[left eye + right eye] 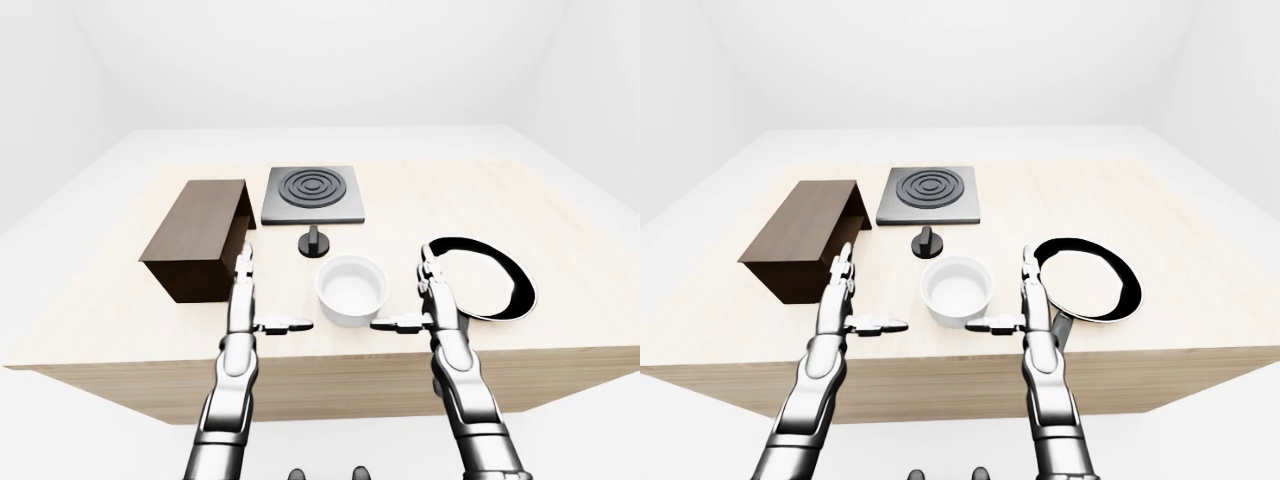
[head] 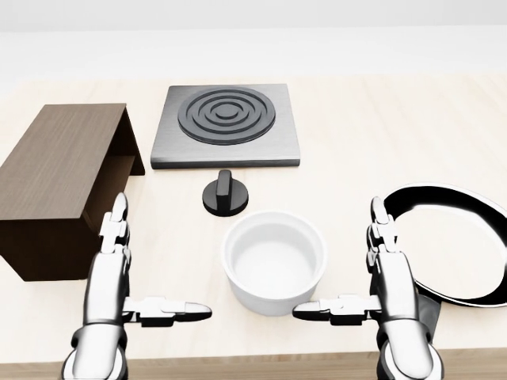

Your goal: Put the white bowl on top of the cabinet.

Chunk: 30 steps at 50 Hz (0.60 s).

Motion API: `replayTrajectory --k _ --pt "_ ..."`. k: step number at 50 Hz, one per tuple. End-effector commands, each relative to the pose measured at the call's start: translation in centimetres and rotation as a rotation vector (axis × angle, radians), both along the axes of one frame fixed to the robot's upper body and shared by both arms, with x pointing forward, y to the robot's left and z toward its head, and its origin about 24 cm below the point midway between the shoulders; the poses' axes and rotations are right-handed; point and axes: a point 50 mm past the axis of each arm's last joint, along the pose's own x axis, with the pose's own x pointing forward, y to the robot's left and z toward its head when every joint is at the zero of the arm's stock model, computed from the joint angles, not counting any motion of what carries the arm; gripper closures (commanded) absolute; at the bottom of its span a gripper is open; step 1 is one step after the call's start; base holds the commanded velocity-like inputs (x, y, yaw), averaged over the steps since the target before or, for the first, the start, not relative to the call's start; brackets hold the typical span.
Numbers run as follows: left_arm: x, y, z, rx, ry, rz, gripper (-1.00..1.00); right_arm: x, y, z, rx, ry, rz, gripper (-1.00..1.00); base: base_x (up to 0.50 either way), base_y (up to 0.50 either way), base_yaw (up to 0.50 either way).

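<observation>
While both hands stood open and empty, the white bowl (image 2: 274,260) sat between them. The right hand (image 2: 386,286) was nearer than the left hand (image 2: 119,286), and the cabinet (image 2: 63,184) lay beyond the left hand.

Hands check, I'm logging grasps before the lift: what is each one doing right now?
Left hand: open, fingers straight, holding nothing.
Right hand: open, holding nothing, beside the white bowl.

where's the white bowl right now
In the head view the white bowl sits on the table at lower centre, just below the black knob, with the frying pan to its right, between both open hands.
</observation>
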Motion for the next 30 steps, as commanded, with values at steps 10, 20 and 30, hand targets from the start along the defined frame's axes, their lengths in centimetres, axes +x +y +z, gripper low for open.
replayTrajectory --k 10,20,30 --pt "0.6 -4.6 3.5 0.192 -0.153 -0.003 -1.00 -0.3 -1.6 0.8 -0.022 0.001 -0.034 -1.00 0.00 0.00 0.00" --pt "0.4 -6.9 2.9 0.292 -0.150 -0.062 -1.00 0.0 -2.1 1.0 -0.031 -0.003 -0.043 -1.00 0.00 0.00 0.00" --pt "0.0 -9.3 3.3 0.390 -0.197 -0.101 -1.00 0.1 -2.5 1.3 -0.033 -0.010 -0.043 -1.00 0.00 0.00 0.00"
